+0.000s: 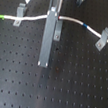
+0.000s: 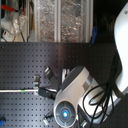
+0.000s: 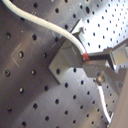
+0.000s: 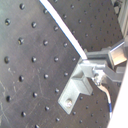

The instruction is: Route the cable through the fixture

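The cable [image 1: 76,21] was seen stretched across the far part of the black perforated board [image 1: 58,91] in the first exterior view, running from a green band [image 1: 1,17] at the first exterior view's left edge, past a blue band [image 1: 84,26], to the first exterior view's right. It was laid against three grey fixture clips: one near the first exterior view's left [image 1: 20,13], one in the middle [image 1: 56,31], and one toward the first exterior view's right [image 1: 103,39]. In the first wrist view the cable [image 3: 45,24] was shown reaching the middle clip [image 3: 67,60], where a grey finger [image 3: 102,59] was visible. In the second wrist view the cable [image 4: 62,31] was met by a finger [image 4: 95,65] beside the clip [image 4: 75,90].

The gripper [image 1: 53,14] was positioned over the cable at the middle clip, seemingly clenched on it, though the grip itself could not be confirmed. In the second exterior view the arm [image 2: 75,92] was seen above the board [image 2: 20,65], hiding most of the cable [image 2: 15,92].
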{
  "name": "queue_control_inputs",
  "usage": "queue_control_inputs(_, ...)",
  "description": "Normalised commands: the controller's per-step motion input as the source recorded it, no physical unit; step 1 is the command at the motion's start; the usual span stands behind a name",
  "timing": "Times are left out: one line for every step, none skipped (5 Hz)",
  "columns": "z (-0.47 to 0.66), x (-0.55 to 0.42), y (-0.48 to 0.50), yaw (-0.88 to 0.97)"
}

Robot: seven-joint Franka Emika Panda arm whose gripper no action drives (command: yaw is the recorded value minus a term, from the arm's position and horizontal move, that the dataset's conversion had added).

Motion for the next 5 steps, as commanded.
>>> queue_control_inputs(-0.68,-0.032,-0.004,0.00)
queue_control_inputs(0.07,0.000,0.001,0.00)
queue_control_inputs(0.66,-0.128,-0.121,0.00)
queue_control_inputs(0.00,0.001,0.024,0.00)
queue_control_inputs(-0.20,-0.015,0.275,0.00)
